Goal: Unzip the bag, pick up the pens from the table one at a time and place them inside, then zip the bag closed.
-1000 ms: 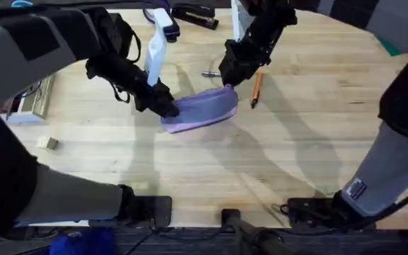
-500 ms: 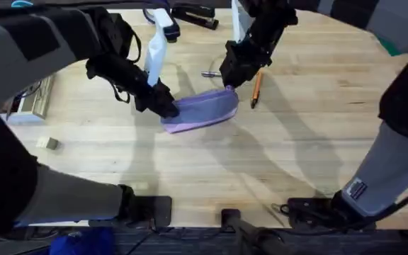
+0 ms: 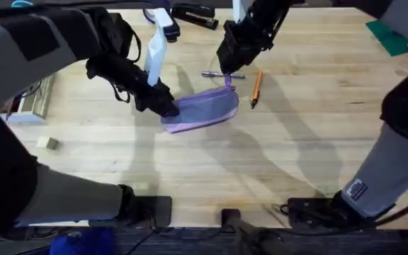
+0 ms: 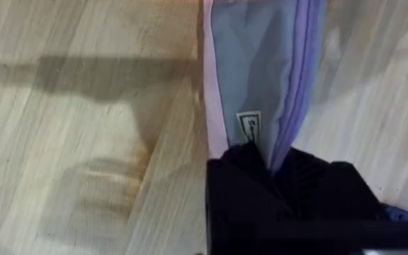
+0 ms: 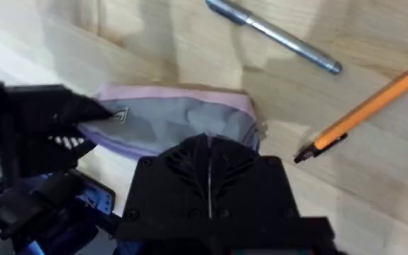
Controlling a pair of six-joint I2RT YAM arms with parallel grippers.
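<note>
While the left gripper [image 3: 165, 106] stays clamped on the bag's [image 3: 202, 110] end by its small unreadable tag [image 4: 250, 128], the right gripper [image 5: 209, 152], fingers pressed together, hangs over the other end, the silver pen [image 3: 222, 74] and orange pen [image 3: 256, 88] just beyond on open table [image 3: 317, 134].
</note>
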